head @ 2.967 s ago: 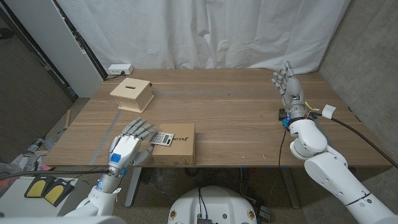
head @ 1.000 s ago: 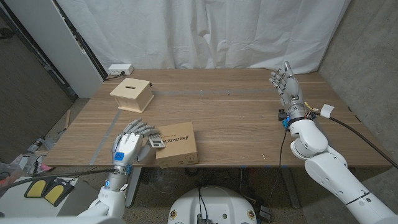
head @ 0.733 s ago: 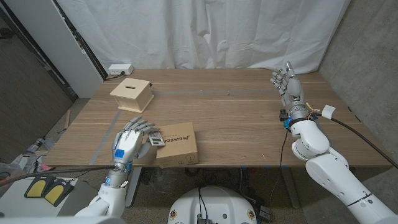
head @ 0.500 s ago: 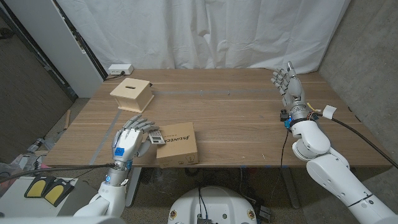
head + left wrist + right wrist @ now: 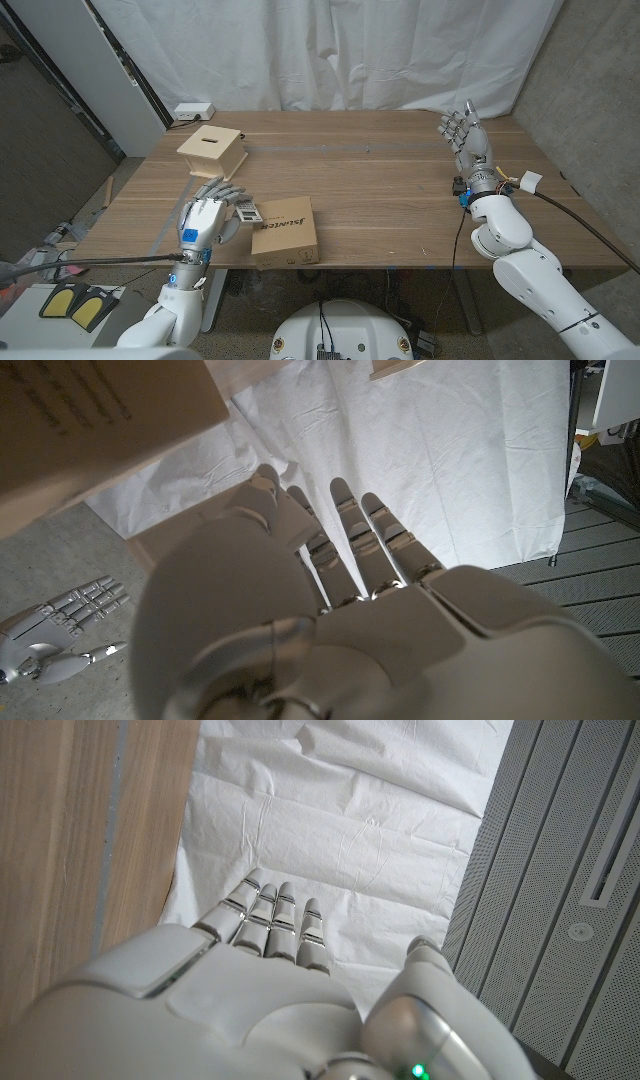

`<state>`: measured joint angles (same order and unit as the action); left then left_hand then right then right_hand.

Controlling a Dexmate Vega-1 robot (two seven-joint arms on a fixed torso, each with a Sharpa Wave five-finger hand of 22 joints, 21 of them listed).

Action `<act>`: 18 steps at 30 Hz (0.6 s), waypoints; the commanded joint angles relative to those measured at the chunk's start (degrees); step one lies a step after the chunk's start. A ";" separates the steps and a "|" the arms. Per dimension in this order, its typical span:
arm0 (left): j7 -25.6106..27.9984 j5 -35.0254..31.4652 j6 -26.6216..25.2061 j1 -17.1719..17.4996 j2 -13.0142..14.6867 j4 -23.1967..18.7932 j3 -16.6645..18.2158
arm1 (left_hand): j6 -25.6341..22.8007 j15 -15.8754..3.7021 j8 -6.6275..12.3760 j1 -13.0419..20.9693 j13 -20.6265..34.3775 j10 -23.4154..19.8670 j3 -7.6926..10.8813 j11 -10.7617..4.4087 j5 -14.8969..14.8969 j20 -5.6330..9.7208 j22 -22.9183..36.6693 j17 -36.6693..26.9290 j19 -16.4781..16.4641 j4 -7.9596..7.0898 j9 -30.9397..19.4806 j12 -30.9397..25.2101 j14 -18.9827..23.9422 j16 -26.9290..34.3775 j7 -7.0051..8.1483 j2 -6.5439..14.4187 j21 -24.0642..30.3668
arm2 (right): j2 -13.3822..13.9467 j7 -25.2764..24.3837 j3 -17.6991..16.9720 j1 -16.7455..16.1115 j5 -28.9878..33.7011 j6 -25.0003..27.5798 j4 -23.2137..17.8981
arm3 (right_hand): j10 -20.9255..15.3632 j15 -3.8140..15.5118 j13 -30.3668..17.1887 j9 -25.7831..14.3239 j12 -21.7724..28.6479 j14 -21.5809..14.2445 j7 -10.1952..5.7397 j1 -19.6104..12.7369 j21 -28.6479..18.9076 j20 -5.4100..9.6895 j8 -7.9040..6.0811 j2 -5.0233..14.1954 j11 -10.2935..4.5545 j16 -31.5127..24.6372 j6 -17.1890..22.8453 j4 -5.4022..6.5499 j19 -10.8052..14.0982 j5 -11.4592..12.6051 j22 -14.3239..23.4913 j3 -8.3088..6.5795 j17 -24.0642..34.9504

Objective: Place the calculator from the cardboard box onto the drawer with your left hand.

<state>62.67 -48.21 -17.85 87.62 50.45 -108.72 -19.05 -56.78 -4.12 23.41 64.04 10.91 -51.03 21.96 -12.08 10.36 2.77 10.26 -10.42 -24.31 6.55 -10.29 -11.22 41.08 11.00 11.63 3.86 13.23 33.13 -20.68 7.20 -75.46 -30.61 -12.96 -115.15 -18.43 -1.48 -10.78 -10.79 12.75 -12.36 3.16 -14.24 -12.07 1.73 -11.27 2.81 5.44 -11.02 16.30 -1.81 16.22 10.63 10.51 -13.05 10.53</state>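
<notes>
Raised since three seconds ago: left hand (image 5: 207,219), up and toward the far side, carrying the calculator (image 5: 246,211) off the cardboard box (image 5: 284,231); box itself turned askew from its earlier square position at the near edge.

Left hand: near-left part of the wooden table (image 5: 370,180), just left of the box; fingers curled around the calculator, holding it tilted above the box's left end. In the left wrist view, palm side of the hand (image 5: 330,620) in the foreground, fingers reaching toward the white curtain (image 5: 440,470), a brown edge of the box (image 5: 90,420) at the corner; grip on the calculator hidden there.

Calculator: small, grey, dark keys, in the left hand's grasp, clear of the box top, well short of the drawer (image 5: 213,151).

Drawer: pale wooden case with a slot in its top, far-left part of the table, apart from the hand.

Cardboard box: printed lid, near edge of the table, rotated, one corner past the table edge.

Right hand (image 5: 464,131): far-right part of the table, upright, fingers spread, holding nothing. Same spread pose from behind in the right wrist view (image 5: 250,970).

White power strip (image 5: 192,111): far-left corner of the table.
</notes>
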 commanded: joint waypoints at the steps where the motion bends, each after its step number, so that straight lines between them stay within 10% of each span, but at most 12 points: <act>1: -3.66 0.77 -3.33 -1.69 2.12 -2.74 0.14 | -7.73 -7.85 0.05 0.26 0.19 -0.66 0.46 -0.15 -0.04 4.46 0.24 0.03 -0.55 0.13 -0.10 0.13 0.57 -0.02 -7.28 -0.08 -0.15 | -1.01 1.17 0.06 1.09 -1.28 -2.01 2.55 | -0.41 0.04 -0.17 -0.27 0.36 -0.51 0.14 0.41 -0.12 0.23 -0.25 0.23 0.16 -0.01 0.55 -0.29 0.40 0.25 0.14 0.10 0.12; 18: -4.21 1.07 -7.30 -2.50 2.15 -3.88 1.71 | -7.88 -7.91 -0.17 0.14 0.19 -0.86 0.75 -0.04 -0.08 4.56 0.24 0.04 -0.84 0.06 -0.12 0.19 0.99 -0.03 -7.31 -0.19 -0.15 | -1.66 1.96 0.31 1.68 -2.53 -3.83 4.78 | -0.47 -0.03 -0.17 -0.27 0.34 -0.56 0.21 0.45 -0.08 0.20 -0.25 0.28 0.01 0.04 0.61 -0.33 0.47 0.26 0.14 0.13 0.12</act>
<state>58.40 -47.71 -22.82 85.27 52.48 -111.81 -18.61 -56.87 -4.18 23.21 64.04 10.91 -51.55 22.24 -12.19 10.31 2.55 10.26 -10.42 -24.53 6.80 -10.28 -11.24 41.55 11.00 11.53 3.85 13.23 31.87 -19.07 7.20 -74.15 -32.66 -15.77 -111.49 -18.43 -1.39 -10.78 -10.79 12.75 -12.45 3.29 -14.02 -12.07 1.74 -11.27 3.03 5.44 -11.02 16.42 -1.97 16.22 10.63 10.51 -12.89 10.52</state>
